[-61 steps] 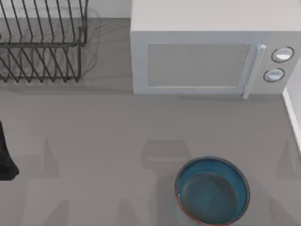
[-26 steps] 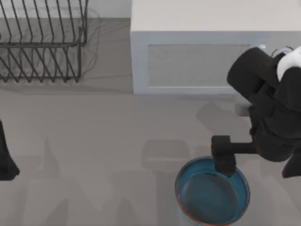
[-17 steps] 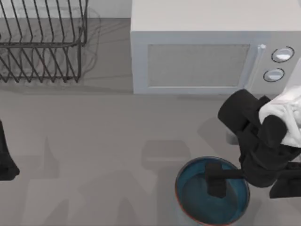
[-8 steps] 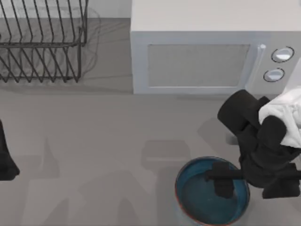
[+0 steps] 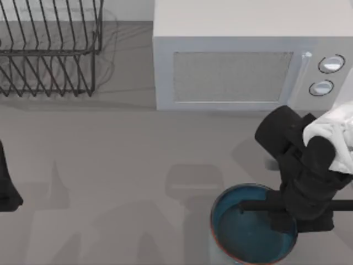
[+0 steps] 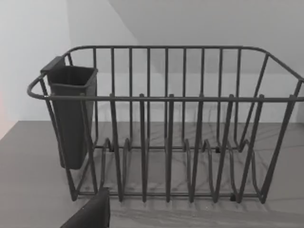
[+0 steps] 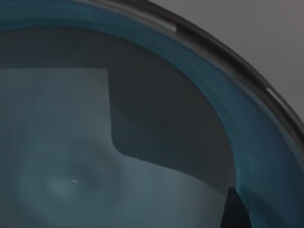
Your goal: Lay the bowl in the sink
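Bowl (image 5: 242, 234) sits on the worktop (image 5: 121, 165) at the near edge, right of centre, in front of the microwave (image 5: 242, 66). Right gripper (image 5: 284, 218) is down at the bowl's right rim; can't tell how its jaws stand. Left arm (image 5: 6, 185) parked at far left, near the dish rack (image 5: 49, 49).

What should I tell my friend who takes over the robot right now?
Right gripper: down at the right side of the bowl, by its rim; whether it grips cannot be told.
Left arm: parked at the table's left edge, its wrist camera facing the dish rack.
Bowl: at the table's front, right of centre, in front of the microwave.
Done: the reach to the bowl.
Left: grip it, lift it, lay it in the sink.
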You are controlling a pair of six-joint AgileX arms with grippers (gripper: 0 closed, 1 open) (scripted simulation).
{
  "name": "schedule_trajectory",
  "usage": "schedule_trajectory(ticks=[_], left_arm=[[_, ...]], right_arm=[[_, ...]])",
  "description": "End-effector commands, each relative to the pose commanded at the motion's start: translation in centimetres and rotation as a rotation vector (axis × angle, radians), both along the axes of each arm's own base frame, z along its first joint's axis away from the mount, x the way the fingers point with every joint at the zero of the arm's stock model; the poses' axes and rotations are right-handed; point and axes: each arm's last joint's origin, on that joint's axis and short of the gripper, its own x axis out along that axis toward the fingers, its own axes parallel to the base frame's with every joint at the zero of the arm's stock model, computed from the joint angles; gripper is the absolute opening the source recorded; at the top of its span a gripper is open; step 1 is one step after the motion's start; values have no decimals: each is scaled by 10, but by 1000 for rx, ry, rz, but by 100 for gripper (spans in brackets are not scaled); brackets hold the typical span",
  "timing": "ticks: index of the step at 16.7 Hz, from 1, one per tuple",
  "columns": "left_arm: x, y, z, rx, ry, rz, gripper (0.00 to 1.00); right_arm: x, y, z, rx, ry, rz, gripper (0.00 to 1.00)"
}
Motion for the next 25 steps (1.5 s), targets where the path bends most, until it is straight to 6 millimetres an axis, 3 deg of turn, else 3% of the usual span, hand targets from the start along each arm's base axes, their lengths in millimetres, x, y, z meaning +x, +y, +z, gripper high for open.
schedule_trajectory(ticks=[9,11,15,21,23,25], left_arm=[[0,0,0,0,0,0,100],[0,0,0,0,0,0,100],[0,0,0,0,0,0,100],[0,0,0,0,0,0,100],[0,0,0,0,0,0,100],[0,0,0,0,0,0,100]], right_arm=[[0,0,1,1,-2,0,0],[3,3,10,3,-4,0,0],[11,9,55,-2,1,-5,0],[3,3,136,-9,12,-1,0],[0,0,150,0,0,0,0],[0,0,151,1,-1,0,0]])
